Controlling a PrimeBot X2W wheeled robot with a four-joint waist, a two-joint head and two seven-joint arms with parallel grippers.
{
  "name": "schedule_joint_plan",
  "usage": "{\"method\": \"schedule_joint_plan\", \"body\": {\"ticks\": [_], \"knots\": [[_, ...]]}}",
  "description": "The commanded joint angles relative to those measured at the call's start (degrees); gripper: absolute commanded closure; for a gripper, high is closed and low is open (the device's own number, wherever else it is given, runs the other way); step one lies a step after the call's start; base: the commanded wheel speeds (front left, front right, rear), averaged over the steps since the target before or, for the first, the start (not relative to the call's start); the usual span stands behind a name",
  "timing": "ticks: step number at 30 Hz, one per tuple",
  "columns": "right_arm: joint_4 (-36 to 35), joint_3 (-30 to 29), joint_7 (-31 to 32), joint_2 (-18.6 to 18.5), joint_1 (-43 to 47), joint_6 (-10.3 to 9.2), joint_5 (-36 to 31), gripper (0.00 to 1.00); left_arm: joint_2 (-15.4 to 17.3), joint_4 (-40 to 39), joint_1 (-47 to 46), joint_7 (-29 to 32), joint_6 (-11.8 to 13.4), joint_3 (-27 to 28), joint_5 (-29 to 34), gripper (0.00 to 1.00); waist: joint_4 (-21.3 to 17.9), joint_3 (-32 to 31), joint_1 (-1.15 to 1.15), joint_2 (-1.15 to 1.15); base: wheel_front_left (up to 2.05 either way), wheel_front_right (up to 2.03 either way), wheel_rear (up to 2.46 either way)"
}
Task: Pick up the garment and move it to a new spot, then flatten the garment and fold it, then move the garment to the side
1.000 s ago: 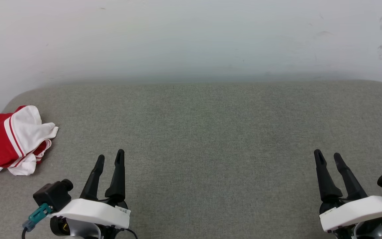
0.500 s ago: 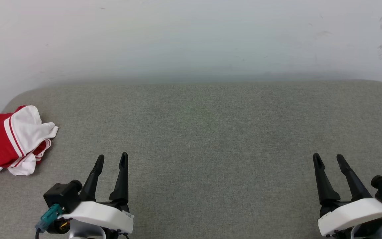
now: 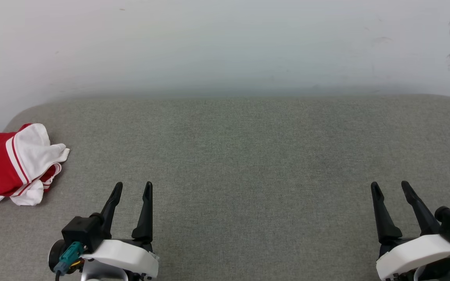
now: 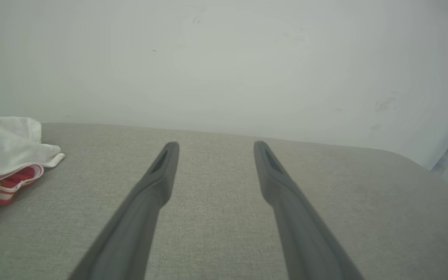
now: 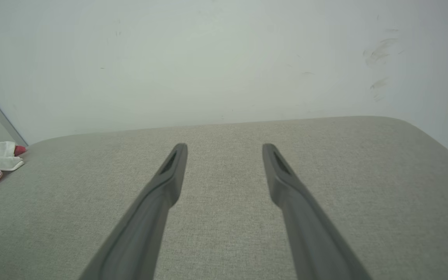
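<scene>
Where the grey fabric-covered tabletop point(image 3: 248, 156) rounds off at its far-left corner, the garment point(image 3: 14, 164) lies crumpled in a loose heap, close to the left edge. A white sleeve section with red stripes sits on top. The red fabric under and behind it appears to be the shirt body, though the folds make this hard to confirm. In the left wrist view the heap is at the left margin, white cloth over red-and-white striped trim.

The left pincer point(image 3: 133, 185) is at the lower left of the head view, fingers pointing toward the wall point(image 3: 225, 47). It is set moderately wide, holds nothing, and is well apart from the garment. The right pincer point(image 3: 390, 185) is at the lower right, likewise spread and holding nothing, over the tabletop. Each wrist view shows a gap between its own two fingers.
</scene>
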Motion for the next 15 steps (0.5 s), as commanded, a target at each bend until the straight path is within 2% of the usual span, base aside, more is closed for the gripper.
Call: {"method": "schedule_joint_plan", "body": {"ticks": [1, 15], "knots": [[-0.84, 0.03, 0.01, 0.16, 0.46, -0.01, -0.94, 0.0, 0.1, -0.1, -0.32, -0.54, 0.11, 0.02, 1.29, 0.0, -0.04, -0.01, 0.0, 0.0, 0.0, 0.0, 0.0], [-2.65, -0.65, -0.36, 0.17, 1.24, -0.02, -4.73, 0.0, -0.47, 2.37, -0.28, -2.13, -0.02, 0.39, 5.09, 0.0, -0.12, -0.14, 0.0, 0.0, 0.0, 0.0, 0.0]]}}
